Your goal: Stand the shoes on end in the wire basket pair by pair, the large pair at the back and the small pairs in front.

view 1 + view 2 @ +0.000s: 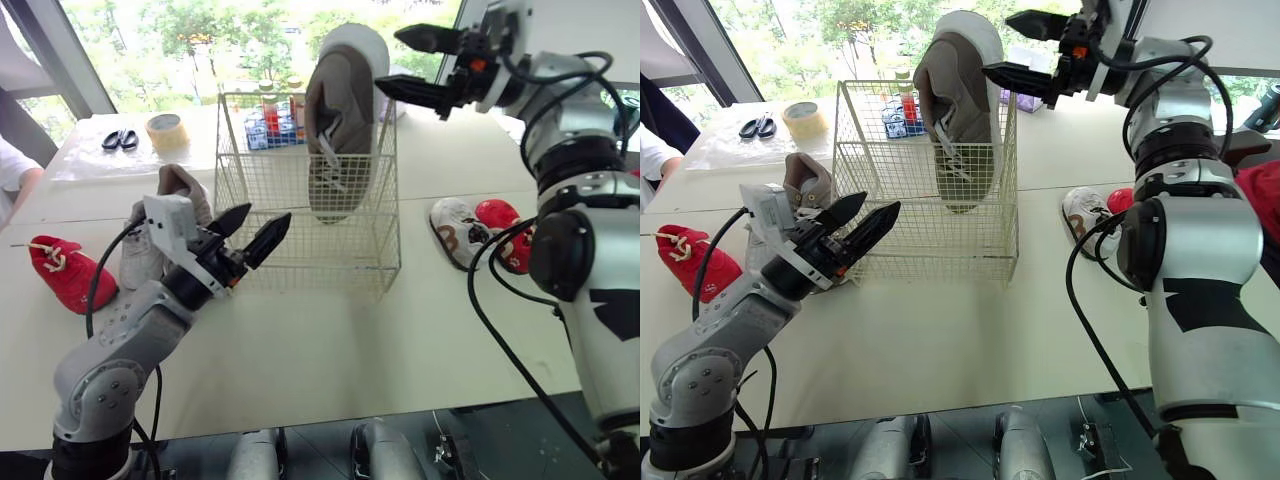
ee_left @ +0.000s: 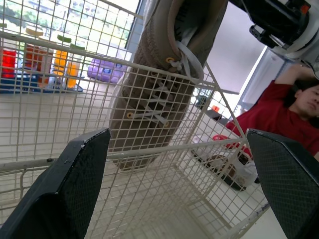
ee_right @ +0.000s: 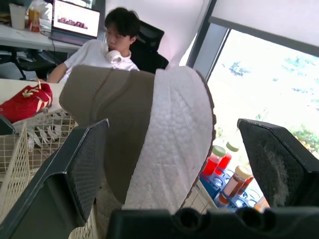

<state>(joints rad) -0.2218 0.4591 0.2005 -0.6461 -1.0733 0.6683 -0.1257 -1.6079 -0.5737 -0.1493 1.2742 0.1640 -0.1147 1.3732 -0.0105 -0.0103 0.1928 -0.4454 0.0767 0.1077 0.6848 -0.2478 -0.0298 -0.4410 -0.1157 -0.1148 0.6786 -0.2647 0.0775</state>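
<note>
A white wire basket (image 1: 300, 255) stands mid-table. Inside it a large taupe shoe (image 1: 343, 140) stands on end against the right side, white-soled heel up and sticking out above the rim. My right gripper (image 1: 392, 60) is open just right of that heel; in the right wrist view the heel (image 3: 164, 134) sits between its wide-spread fingers (image 3: 75, 169). At the basket's front-left corner my left gripper (image 1: 258, 228) hangs open and empty, facing the mesh. The second taupe shoe (image 1: 185, 187) lies left of the basket. One small red shoe (image 1: 68, 270) lies far left. A small white shoe (image 1: 456, 230) and a red one (image 1: 497, 215) lie to the right.
A tape roll (image 1: 167, 130) and scissors (image 1: 120, 139) lie at the back left. A rack of bottles (image 1: 272, 120) stands behind the basket. A person's white sleeve (image 1: 15, 165) is at the left edge, and a person in red (image 1: 1260, 195) sits at the right.
</note>
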